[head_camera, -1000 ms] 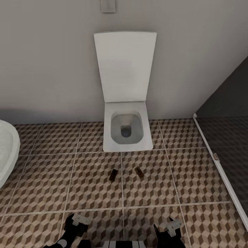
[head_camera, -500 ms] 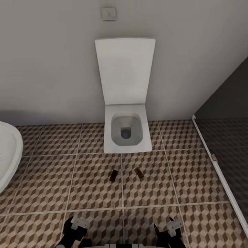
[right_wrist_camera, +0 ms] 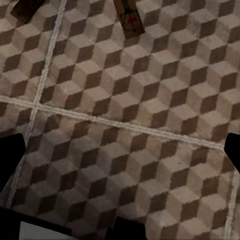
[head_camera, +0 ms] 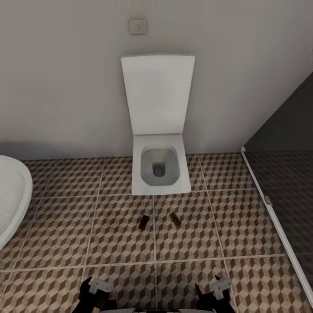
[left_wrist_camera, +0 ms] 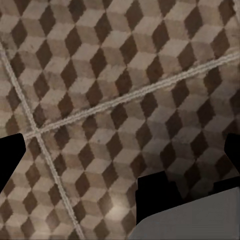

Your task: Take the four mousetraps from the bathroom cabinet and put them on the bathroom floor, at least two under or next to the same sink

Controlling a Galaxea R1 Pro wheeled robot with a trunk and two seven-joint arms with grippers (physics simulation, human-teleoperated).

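Note:
Two mousetraps lie flat on the bathroom floor [head_camera: 108, 226] in front of the toilet: one [head_camera: 143, 222] just left of a grout line, the other [head_camera: 175, 218] to its right. In the right wrist view the right one [right_wrist_camera: 129, 17] shows its dark metal parts, and the left one [right_wrist_camera: 25, 9] is cut off at the corner. My left gripper [head_camera: 95, 290] and right gripper [head_camera: 217, 290] hang low at the near edge, well short of the traps. Both are open, with only tiles between the fingers [left_wrist_camera: 10, 155] [right_wrist_camera: 10, 155]. The cabinet is out of view, but the sink shows at the left edge.
A white square toilet [head_camera: 160, 169] with its lid raised stands against the back wall. The white sink's rim [head_camera: 11, 204] curves in at the left. A dark shower enclosure with a white frame [head_camera: 269, 213] runs along the right.
The whole picture has shifted: the camera has drawn back, so the toilet looks smaller and more of the sink shows. The two mousetraps have stayed in place on the tiles.

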